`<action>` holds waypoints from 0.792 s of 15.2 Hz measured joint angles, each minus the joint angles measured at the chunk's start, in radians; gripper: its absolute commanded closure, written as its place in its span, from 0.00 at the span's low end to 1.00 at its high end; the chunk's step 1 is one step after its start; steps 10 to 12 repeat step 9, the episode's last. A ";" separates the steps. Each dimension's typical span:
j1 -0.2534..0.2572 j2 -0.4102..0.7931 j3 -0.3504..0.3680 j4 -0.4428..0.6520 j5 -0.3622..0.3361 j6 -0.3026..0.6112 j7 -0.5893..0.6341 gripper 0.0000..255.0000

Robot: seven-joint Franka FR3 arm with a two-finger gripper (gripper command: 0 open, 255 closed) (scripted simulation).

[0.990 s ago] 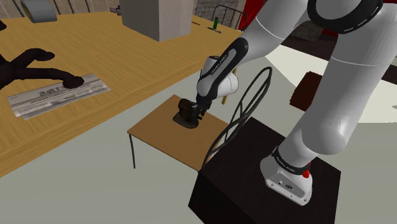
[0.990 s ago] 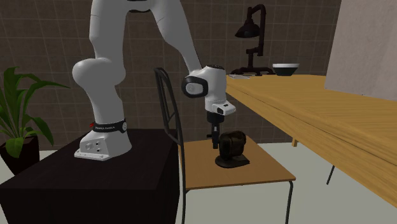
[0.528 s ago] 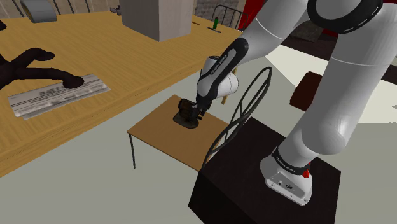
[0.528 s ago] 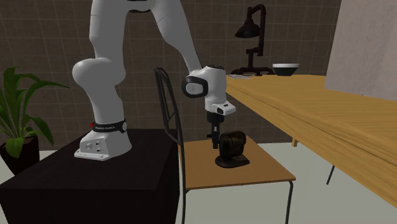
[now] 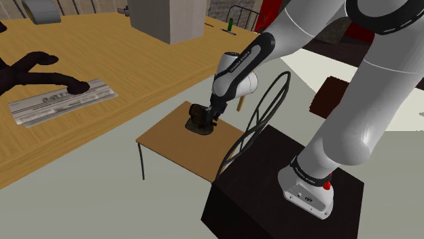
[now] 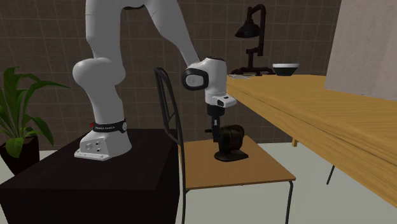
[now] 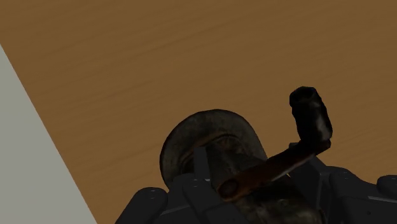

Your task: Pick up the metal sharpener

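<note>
Since the earlier frame the wrist has risen a little, and the sharpener [image 6: 232,141] has come up with it and sits slightly higher against the seat [image 6: 254,175].

The fingers [image 6: 215,131] are closed narrow on the sharpener. In the wrist view the dark fingers [image 7: 149,203] flank its round body [image 7: 210,137]. The crank [image 7: 273,167] sticks out to one side and ends in a black knob [image 7: 310,114].

In the shoulder view the sharpener [image 5: 197,117] is over the far part of the wooden chair seat [image 5: 170,144], just left of the wrist. I cannot tell whether its base has cleared the seat; at most it is barely off.

The grasp looks made, so the step in hand is the lift, just begun. The next move calls for a straight, steady rise until the base is plainly clear of the seat. The grip should be kept firm, since the sharpener looks heavy at the base and is held from one side, so it may tilt or slip. The chair back [image 6: 167,95] stands just left of the arm in the second exterior view, so drifting that way should be avoided.
</note>
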 measured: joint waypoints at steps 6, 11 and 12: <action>0.005 -0.085 -0.013 -0.003 -0.041 -0.082 0.037 1.00; 0.004 -0.124 -0.016 -0.003 -0.057 -0.119 0.050 1.00; 0.004 -0.124 -0.016 -0.003 -0.057 -0.119 0.050 1.00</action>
